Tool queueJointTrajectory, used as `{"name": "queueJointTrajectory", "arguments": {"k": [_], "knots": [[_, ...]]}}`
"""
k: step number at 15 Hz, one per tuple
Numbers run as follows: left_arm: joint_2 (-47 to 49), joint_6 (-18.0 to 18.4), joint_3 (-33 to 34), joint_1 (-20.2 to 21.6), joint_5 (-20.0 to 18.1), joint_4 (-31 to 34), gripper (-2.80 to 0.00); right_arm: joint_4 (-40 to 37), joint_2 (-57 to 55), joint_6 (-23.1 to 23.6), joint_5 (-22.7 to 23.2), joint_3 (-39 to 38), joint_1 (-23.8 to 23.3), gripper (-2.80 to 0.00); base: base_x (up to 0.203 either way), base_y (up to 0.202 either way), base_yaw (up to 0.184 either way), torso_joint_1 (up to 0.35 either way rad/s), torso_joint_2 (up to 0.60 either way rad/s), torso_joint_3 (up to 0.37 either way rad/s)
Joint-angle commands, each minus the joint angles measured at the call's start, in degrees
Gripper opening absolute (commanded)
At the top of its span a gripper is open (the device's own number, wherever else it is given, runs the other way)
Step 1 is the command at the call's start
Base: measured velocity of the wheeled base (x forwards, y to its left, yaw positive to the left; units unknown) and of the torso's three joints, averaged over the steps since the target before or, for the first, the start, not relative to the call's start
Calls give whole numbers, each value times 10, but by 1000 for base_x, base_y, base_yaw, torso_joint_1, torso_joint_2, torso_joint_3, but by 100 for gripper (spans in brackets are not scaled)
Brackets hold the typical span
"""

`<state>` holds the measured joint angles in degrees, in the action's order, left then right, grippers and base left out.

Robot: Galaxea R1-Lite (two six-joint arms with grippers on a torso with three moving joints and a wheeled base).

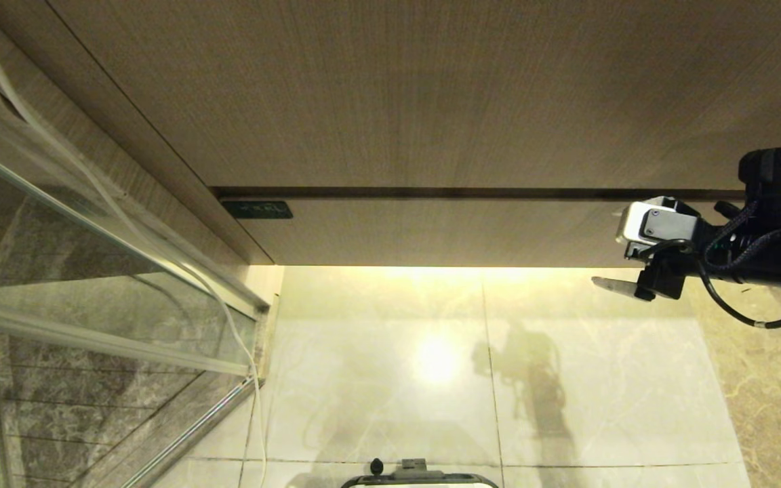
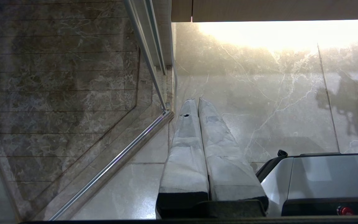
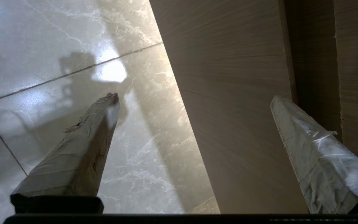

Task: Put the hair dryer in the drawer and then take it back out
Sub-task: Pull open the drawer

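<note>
A wide light-brown wood-grain cabinet fills the top of the head view. Its lower band is the drawer (image 1: 445,230), a flat handleless front that is closed, with a dark gap line above it and warm light glowing on the pale marble floor (image 1: 390,366) below. The hair dryer is not visible in any view.

The right gripper (image 3: 194,99) reaches in from the right edge of the head view, level with the drawer front's right end. Its 2 tape-wrapped fingers (image 3: 82,146) are spread wide and hold nothing — 1 over the floor, the other against the wood.

The left gripper (image 2: 195,101) hangs low beside the robot's base (image 2: 322,180), fingers pressed together and empty. A glass shower door (image 1: 92,271) stands at the left, with a thin white cable (image 1: 234,339) running down beside it.
</note>
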<state>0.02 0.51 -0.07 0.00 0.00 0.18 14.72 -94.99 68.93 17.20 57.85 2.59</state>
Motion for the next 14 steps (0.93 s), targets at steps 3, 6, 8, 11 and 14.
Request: {"name": "queueJointTrajectory", "arguments": {"k": [3, 6, 8, 11, 14], "knots": [[0, 0, 1, 0, 0, 0, -280, 42, -7, -10, 3, -2, 2, 0, 0, 0, 0, 0, 0, 0], [0, 0, 0, 0, 0, 0, -280, 53, 6, -6, 38, -17, 2, 0, 0, 0, 0, 0, 0, 0], [0, 0, 0, 0, 0, 0, -280, 73, 2, -2, 47, -20, 2, 0, 0, 0, 0, 0, 0, 0], [0, 0, 0, 0, 0, 0, -280, 115, -17, 6, 57, -19, 2, 0, 0, 0, 0, 0, 0, 0], [0, 0, 0, 0, 0, 0, -280, 132, -30, 8, 60, -15, 3, 0, 0, 0, 0, 0, 0, 0]]}}
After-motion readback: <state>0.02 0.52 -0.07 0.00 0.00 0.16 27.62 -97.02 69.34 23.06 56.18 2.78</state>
